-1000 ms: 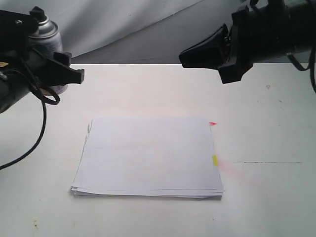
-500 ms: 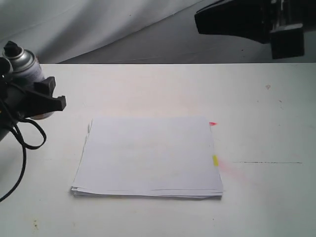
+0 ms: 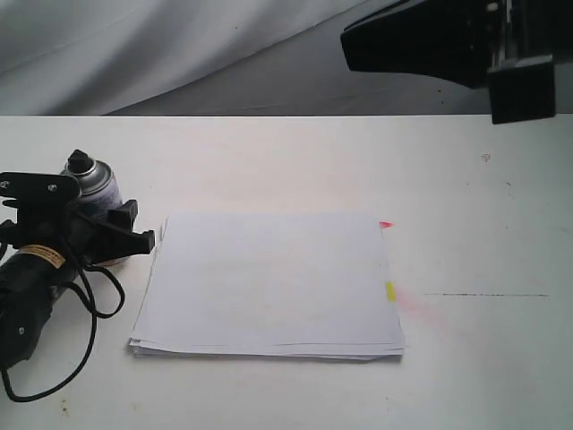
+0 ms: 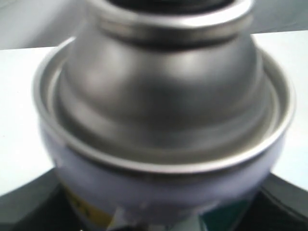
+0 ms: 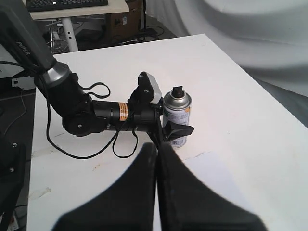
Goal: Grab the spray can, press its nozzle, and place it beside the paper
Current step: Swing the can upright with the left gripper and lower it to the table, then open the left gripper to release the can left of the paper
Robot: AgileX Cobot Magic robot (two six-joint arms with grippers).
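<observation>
Change: your left gripper (image 3: 132,225) has come down and inward with the spray can (image 3: 94,184). Half a second back it hung higher, at the left edge of the exterior view.
Can position: upright, just beside the left edge of the paper (image 3: 269,282), near its far corner, low over the table (image 3: 483,358).
Left claw: clamped on the can's body below the silver shoulder, a finger on each side.
Right claw: your right gripper (image 5: 156,155) has its fingers pressed together on nothing. It is held high over the far right of the table, well apart from the can.
Risk, release: if the base is not flat on the table when you let go, the can drops and may tip — it is narrow and tall, so a small lean is enough.
Risk, withdrawal: a finger dragging on the can as you back out would pull it over or push it onto the sheets.
Risk, paper: the near finger sits close to the stack's edge, and opening wide could nudge the top sheets.
Hidden: the gripper covers the can's base in the exterior view, so you cannot confirm it touches the table.
Cut off: the left wrist view is filled by the blurred shoulder, and the nozzle (image 3: 79,159) is cropped out there.
Unclear: the can's printed text is too small to read.
</observation>
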